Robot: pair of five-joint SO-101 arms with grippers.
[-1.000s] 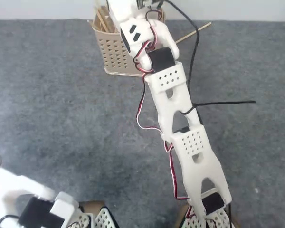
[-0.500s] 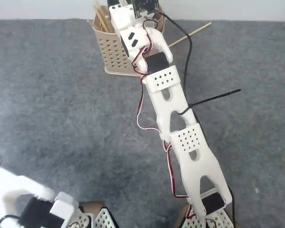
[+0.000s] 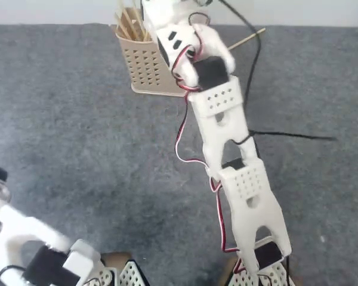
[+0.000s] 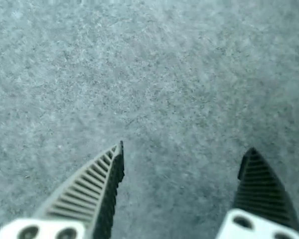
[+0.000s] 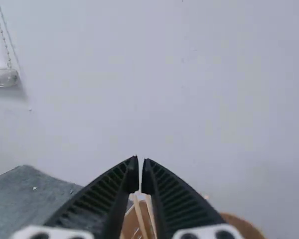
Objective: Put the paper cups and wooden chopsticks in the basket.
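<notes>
Right tool [image 5: 139, 168] closed above basket [image 3: 144, 65] (chopsticks [image 3: 129, 25] inside)

We see the basket [image 3: 144, 67], a beige plastic tub with rows of small holes in its walls, standing upright at 12 o'clock on the table [image 3: 77, 131]. Several pale wooden chopsticks [image 3: 129, 22] stand on end inside it, leaning toward its 9 o'clock side with their tips above the rim. 1 loose chopstick [image 3: 249, 38] lies at 1 o'clock, slanting toward 2 o'clock. We cannot tell whether its inner end touches the basket.
</notes>
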